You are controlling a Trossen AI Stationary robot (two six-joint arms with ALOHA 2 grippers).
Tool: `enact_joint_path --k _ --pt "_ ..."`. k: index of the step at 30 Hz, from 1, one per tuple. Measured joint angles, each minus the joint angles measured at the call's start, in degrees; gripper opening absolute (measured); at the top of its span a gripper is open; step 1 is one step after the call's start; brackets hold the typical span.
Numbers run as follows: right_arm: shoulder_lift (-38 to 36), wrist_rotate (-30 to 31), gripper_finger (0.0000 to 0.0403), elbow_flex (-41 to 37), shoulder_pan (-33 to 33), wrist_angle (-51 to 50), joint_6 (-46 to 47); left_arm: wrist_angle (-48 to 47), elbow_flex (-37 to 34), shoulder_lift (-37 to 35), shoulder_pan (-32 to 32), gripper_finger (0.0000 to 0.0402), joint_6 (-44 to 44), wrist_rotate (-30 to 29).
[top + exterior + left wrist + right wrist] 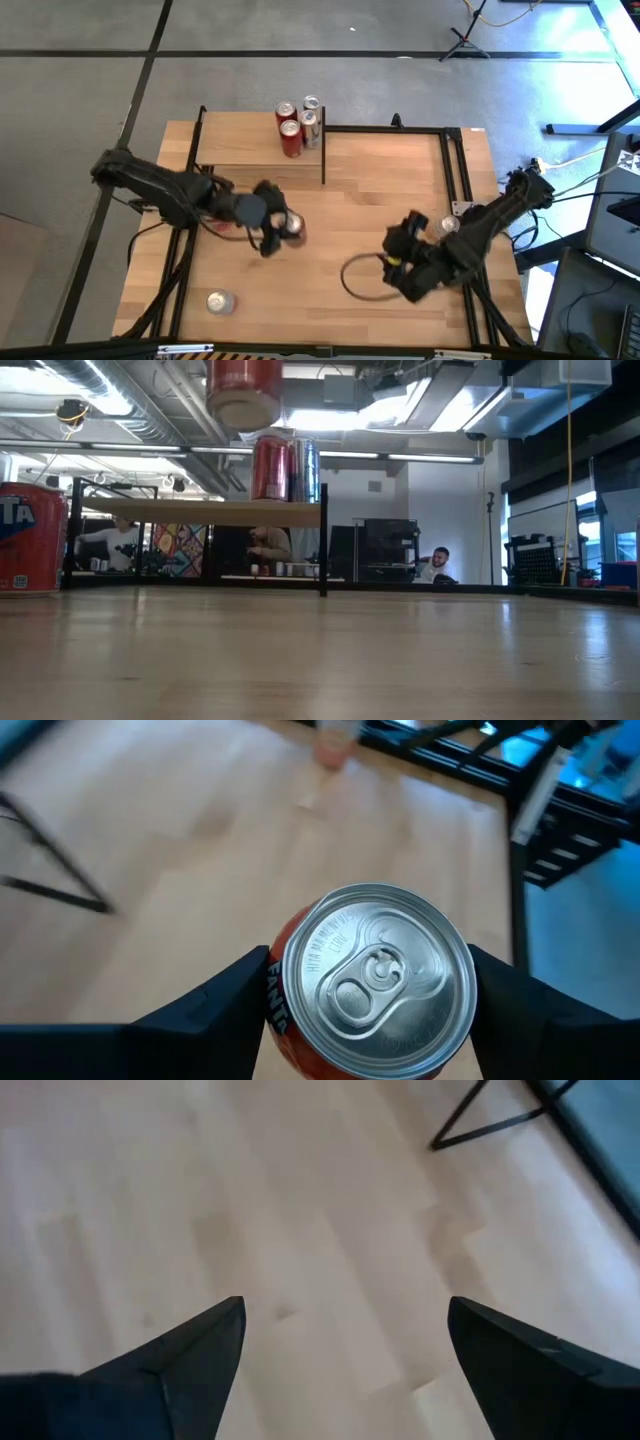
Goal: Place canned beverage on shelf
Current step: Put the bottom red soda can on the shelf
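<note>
While the right gripper [398, 262] waited wide open and well clear, the left gripper [283, 232] clasped an upright orange can [372, 982] between its fingers, lifted off the tabletop, with the shelf [255, 150] just beyond it holding four cans [298, 126].

Seven cans [291, 138], one shelf [240, 152], two grippers [283, 235], one table [380, 200]

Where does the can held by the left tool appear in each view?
High view: orange can left of centre, in the left tool.
Low view: raised, at top edge.
Left wrist view: bottom centre, between fingers.
Right wrist view: not in it.
Shared landmark: shelf.
</note>
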Motion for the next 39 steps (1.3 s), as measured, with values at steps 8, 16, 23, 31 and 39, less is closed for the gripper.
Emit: enact_joint_path --k 8,16,23,31,39 --pt "-1.3 -6.3 0.0335 0.0 -15.6 1.7 -17.5 -9.4 0.0 -8.7 9.8 0.0252 8.2 2.0" --pt "-1.3 -24.0 0.0335 0.0 -32.5 11.5 -29.0 -16.4 0.0 -15.6 21.9 0.0252 16.7 10.5" --pt "-1.2 -32.9 0.0335 0.0 -39.9 14.4 -42.9 -22.2 0.0 -17.7 31.5 0.0252 23.5 12.7" --pt "-1.2 -34.5 0.0335 0.0 -45.1 16.7 -53.2 -18.6 0.0 -15.1 43.3 0.0252 33.3 14.0" --pt "-1.2 -45.2 0.0335 0.0 -54.2 23.5 -68.2 -11.8 0.0 -8.9 56.0 0.0252 37.0 19.4"
